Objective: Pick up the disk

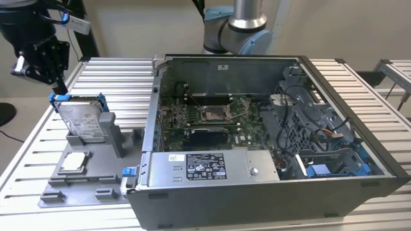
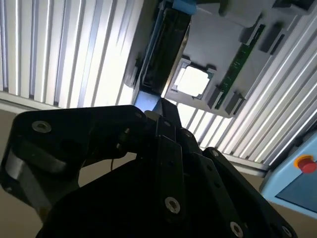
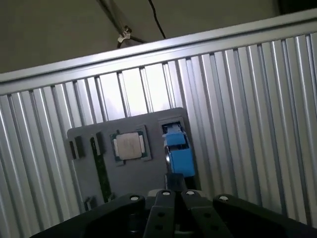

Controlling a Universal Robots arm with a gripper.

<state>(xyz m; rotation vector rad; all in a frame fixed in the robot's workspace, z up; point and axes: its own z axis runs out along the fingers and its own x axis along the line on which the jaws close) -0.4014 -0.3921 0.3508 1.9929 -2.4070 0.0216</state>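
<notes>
Ribbed aluminium table (image 1: pixel 115 72), open computer case (image 1: pixel 257 192) in the middle, grey fixture tray (image 1: pixel 77 185) at the exterior view's left of it.

The disk (image 1: pixel 82 118) stands on edge in a slot of that tray, label face out. Its blue bracket (image 1: pixel 59 98) wraps the rim. A small square chip (image 1: pixel 74 161) lies flat in a pocket just in front of it.

The gripper (image 1: pixel 59 86) hangs right over the disk's upper corner, at the bracket end furthest from the case. In the first wrist view the gripper (image 3: pixel 176 191) lines up on the blue bracket (image 3: pixel 178 153) end-on. In the second wrist view the gripper (image 2: pixel 158 109) sits at the near end of the disk's thin edge (image 2: pixel 163 44). I can't tell whether it is touching or just clear, but it is shut. I see nothing lifted.

Handling, my read:
- The metal body is stiff and dense for its size, and won't take a knock.
- The flat faces look smooth, so probably slippery.
- The plastic bracket likely flexes, so it's a poor sole hold.
- Best hold is across the two flat faces near the top edge, square to the slot so it doesn't bind.
</notes>
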